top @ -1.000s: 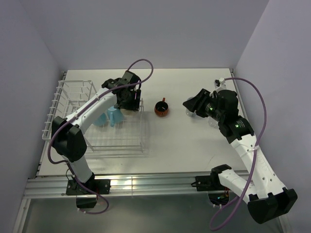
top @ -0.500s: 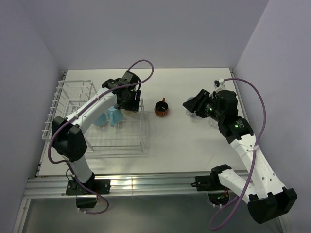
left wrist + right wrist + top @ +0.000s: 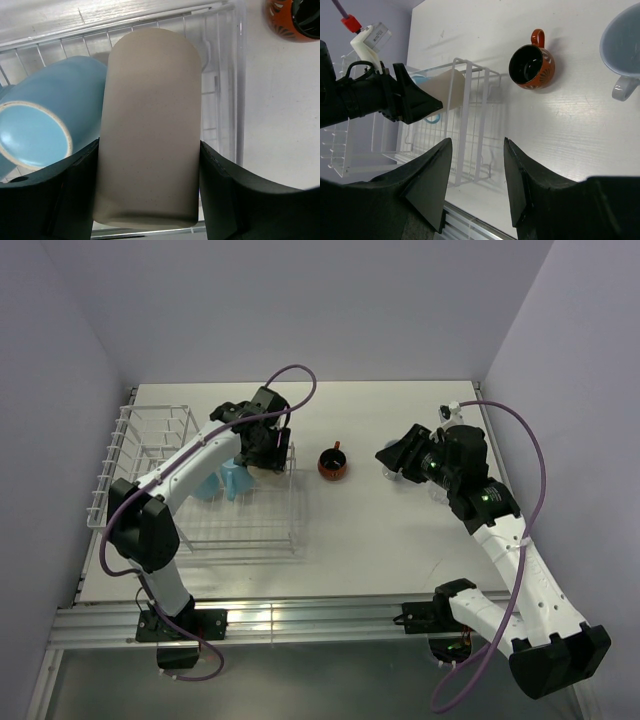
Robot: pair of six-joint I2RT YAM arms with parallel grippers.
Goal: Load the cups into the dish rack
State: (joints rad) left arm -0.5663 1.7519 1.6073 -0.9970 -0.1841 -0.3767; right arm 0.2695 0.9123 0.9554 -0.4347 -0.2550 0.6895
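My left gripper (image 3: 262, 447) is shut on the cream mug (image 3: 150, 125) and holds it over the right end of the white wire dish rack (image 3: 240, 540). Two light blue mugs (image 3: 232, 480) (image 3: 205, 486) lie in the rack beside it, and one of them shows its base in the left wrist view (image 3: 45, 125). The red-orange mug (image 3: 333, 463) stands upright on the table right of the rack, and it also shows in the right wrist view (image 3: 532, 65). My right gripper (image 3: 395, 455) is open and empty above the table, with a third light blue mug (image 3: 625, 45) under it.
The rack's raised end with prongs (image 3: 125, 440) is at the far left. The rack's right wall (image 3: 470, 125) stands between the cream mug and the red-orange mug. The walls of the enclosure close in the table at the back and both sides.
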